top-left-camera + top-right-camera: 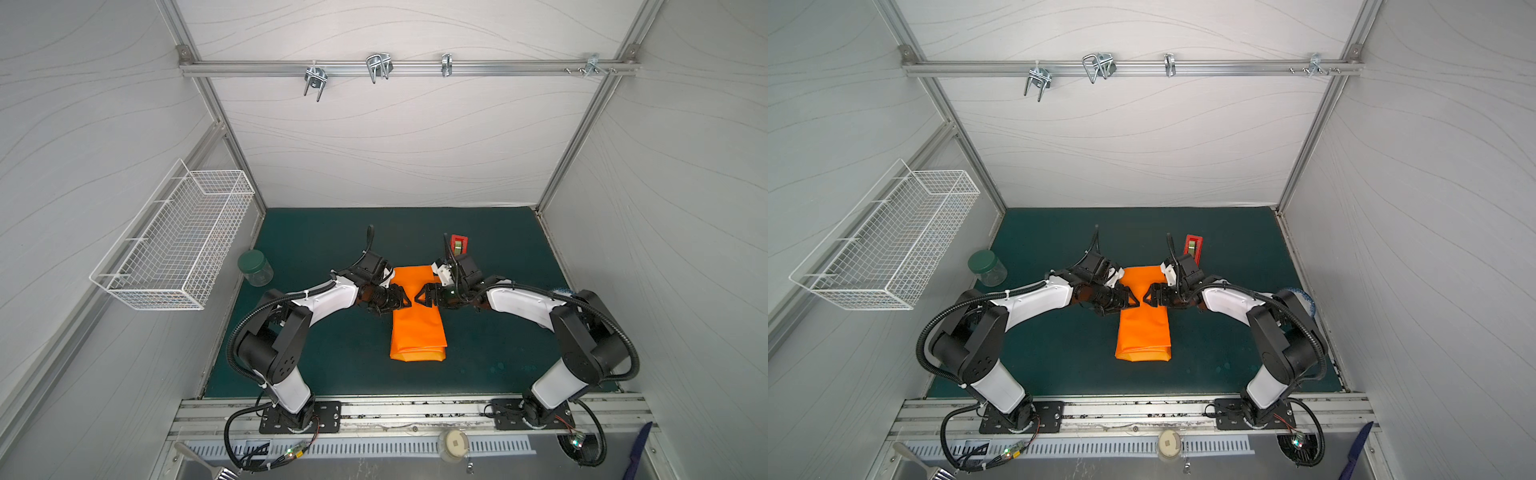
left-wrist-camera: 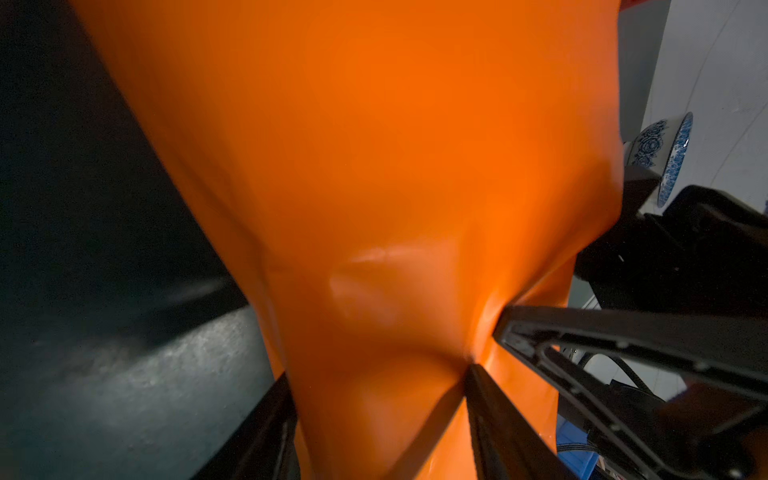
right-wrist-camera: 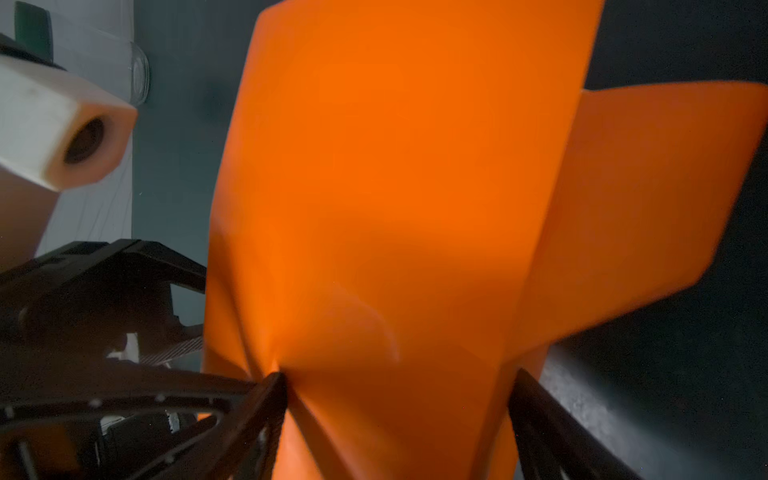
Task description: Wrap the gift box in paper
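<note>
Mid-surface, between the two arms: the paper (image 1: 417, 328) (image 1: 1144, 332), bright orange, folded into one long bundle lying front to back on the dark green surface (image 1: 316, 365). Near end is folded shut with a creased flap across it. Red tape dispenser (image 1: 458, 244) stands just beyond the right gripper, apart from the bundle. Gift box is hidden; only orange shows.

Left gripper (image 1: 404, 298) (image 1: 1129, 300) sits over the bundle's far half, coming in from the left. In the left wrist view the left gripper (image 2: 380, 374) has its jaws about half open and closed in on the paper (image 2: 374, 145) from both sides. The sheet is pinched narrow between them and puckered at one fingertip (image 2: 478, 382), so it has hold of the paper.

Right gripper (image 1: 423, 296) (image 1: 1149, 298) faces it from the right. The two grippers' tips are close together; can't tell if they touch. In the right wrist view the right gripper (image 3: 399, 374) has its jaws spread wide, straddling the paper (image 3: 395, 166). One fingertip (image 3: 276, 386) touches a pucker in the sheet and the other sits at the sheet's edge, with no squeeze visible. A loose flap sticks out sideways, blurred.

Elsewhere: jar with green lid (image 1: 255, 268) at the left edge of the surface, white wire basket (image 1: 174, 237) on the left wall, blue-and-white bowl (image 2: 665, 158) behind the right arm.
</note>
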Robot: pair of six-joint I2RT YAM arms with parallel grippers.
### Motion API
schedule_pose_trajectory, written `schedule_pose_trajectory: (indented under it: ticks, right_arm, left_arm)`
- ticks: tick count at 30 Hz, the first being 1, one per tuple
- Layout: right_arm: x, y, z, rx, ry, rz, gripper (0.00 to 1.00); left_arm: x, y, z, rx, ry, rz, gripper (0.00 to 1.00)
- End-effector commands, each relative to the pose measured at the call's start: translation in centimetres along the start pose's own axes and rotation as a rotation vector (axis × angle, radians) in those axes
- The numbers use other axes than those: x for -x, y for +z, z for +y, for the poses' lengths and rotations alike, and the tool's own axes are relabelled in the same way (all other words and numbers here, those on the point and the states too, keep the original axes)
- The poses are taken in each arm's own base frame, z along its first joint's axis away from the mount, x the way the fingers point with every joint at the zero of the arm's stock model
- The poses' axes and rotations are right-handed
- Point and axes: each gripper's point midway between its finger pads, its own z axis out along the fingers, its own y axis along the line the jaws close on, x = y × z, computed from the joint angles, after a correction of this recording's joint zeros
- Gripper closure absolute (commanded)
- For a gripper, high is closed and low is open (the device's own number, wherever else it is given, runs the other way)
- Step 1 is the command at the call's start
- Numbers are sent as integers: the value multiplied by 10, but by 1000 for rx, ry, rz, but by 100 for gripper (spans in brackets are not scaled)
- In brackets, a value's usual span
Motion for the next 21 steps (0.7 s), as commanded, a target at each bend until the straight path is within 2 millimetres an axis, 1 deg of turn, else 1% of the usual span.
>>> schedule_pose_trajectory:
  ticks: [1, 2, 5, 8, 10, 12, 14, 18, 20, 21]
  right_arm:
    - [9, -4, 3, 52, 21, -26, 12]
    - [12, -12, 4, 53, 14, -46, 11]
    - [11, -38, 4, 15, -8, -99, 7]
    - [-3, -57, 0, -16, -10, -140, 2]
    - [-13, -64, -5, -31, -3, -155, 2]
    - [-19, -64, -4, -17, 8, -160, 2]
    - [-21, -59, 0, 6, 13, -156, 3]
    - [-14, -44, 8, 44, 30, -148, 4]
    - [-10, -37, 12, 69, 34, -142, 5]
    - [-10, -33, 13, 76, 38, -130, 6]
  left_arm:
    - [-31, 19, 65, 256, -46, 86, 38]
    - [-30, 18, 63, 252, -45, 82, 37]
    - [-25, 14, 55, 230, -45, 64, 37]
    - [-16, 10, 43, 197, -40, 29, 35]
    - [-9, 6, 35, 170, -37, -1, 33]
    - [-2, 0, 26, 146, -31, -37, 31]
    - [7, -9, 15, 112, -27, -81, 29]
    - [18, -29, -8, -9, -33, -168, 25]
    - [19, -38, -18, -69, -37, -199, 21]
    - [18, -39, -19, -78, -40, -202, 19]
